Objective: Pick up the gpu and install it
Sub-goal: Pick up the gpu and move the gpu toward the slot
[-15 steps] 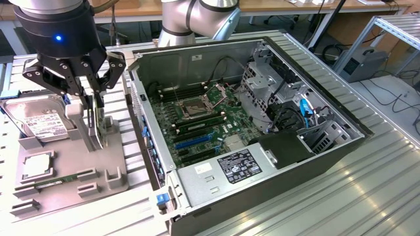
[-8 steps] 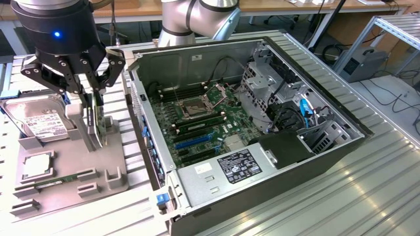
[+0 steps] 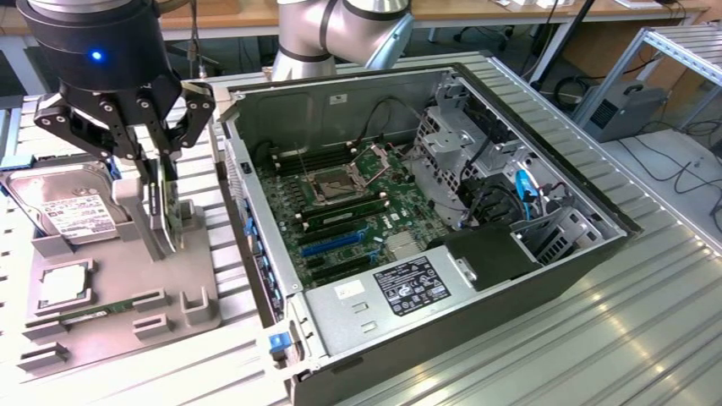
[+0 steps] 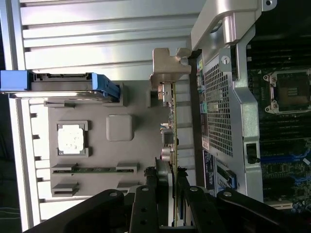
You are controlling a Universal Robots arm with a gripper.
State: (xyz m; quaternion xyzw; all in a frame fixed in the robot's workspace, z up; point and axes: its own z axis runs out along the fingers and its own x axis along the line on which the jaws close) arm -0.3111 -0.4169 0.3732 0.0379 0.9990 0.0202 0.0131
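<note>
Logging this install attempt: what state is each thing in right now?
hand: closed on the gpu, at its upper edge.
gpu: upright, seated in the grey holder.
computer case: open, side panel off.
hard drive: on edge in the holder.

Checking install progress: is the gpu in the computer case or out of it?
Out. The gpu stands on edge in the grey holder tray beside the open case, right under the gripper.
</note>
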